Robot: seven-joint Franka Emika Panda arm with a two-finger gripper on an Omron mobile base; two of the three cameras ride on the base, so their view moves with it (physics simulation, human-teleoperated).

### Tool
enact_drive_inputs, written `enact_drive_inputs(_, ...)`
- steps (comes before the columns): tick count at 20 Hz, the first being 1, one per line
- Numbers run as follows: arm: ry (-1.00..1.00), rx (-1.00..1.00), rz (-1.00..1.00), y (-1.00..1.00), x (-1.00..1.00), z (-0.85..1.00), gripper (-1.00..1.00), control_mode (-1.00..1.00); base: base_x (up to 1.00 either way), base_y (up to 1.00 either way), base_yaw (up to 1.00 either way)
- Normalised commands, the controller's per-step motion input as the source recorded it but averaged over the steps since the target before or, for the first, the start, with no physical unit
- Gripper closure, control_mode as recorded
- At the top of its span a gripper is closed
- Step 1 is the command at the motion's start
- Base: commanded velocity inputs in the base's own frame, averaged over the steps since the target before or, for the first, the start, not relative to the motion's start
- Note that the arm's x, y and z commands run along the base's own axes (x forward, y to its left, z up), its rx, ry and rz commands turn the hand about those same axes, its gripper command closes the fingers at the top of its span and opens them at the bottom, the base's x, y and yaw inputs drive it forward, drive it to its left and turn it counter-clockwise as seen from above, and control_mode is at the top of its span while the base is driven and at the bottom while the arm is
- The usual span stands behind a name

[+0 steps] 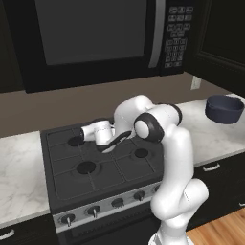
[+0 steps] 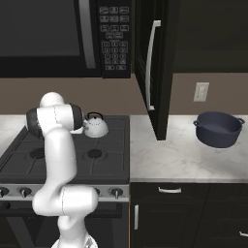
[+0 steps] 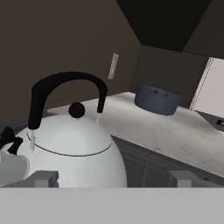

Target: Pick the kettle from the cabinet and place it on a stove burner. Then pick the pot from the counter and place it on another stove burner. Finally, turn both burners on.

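I saw that the kettle (image 2: 96,125) stood already on the cooktop (image 1: 62,179), on the back burner at the side of the counter, so I judged the first step of the task was done. In the hand view the kettle (image 3: 70,151) was very close in front of the gripper (image 3: 113,179), and the two fingertips (image 3: 41,179) stood wide apart, one at 8 o'clock and one at 5 o'clock of that view, holding nothing. I could not tell if a finger touched the kettle body or was just beside it. In the left base view the hand was low over the back part of the cooktop, beside the kettle. The pot (image 2: 219,129) was on the counter (image 2: 169,160), well apart from the cooktop, at 3 o'clock of the right base view, past the open door of the cabinet (image 2: 157,72). So, as I judged, the pot was not yet moved, and two free burners (image 1: 86,167) at the front waited for it. The knobs (image 1: 94,210) at the front edge looked untouched, though I could not read their position. What was left: take the pot to another burner, then turn both burners on.
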Motion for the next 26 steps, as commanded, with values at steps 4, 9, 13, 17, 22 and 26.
enact_drive_inputs(4, 0.0, 0.0, 0.0, 0.03, -0.12, 0.0, -1.0, -1.0, 0.0, 0.0, 0.0)
enact_drive_inputs(9, -0.02, 0.0, 0.0, 0.0, -0.17, 0.03, -1.0, -1.0, 0.0, 0.0, 0.0)
enact_drive_inputs(13, -0.05, -0.03, 0.0, 0.16, -0.24, 0.29, -1.0, -1.0, 0.0, 0.0, 0.0)
enact_drive_inputs(17, -0.04, -0.05, 0.0, 0.2, -0.27, 0.39, -1.0, -1.0, 0.0, 0.0, 0.0)
enact_drive_inputs(22, -0.05, -0.05, 0.0, 0.17, -0.31, 0.37, -1.0, -1.0, 0.0, 0.0, 0.0)
enact_drive_inputs(26, -0.03, -0.01, 0.0, 0.02, -0.33, 0.45, -1.0, -1.0, 0.0, 0.0, 0.0)
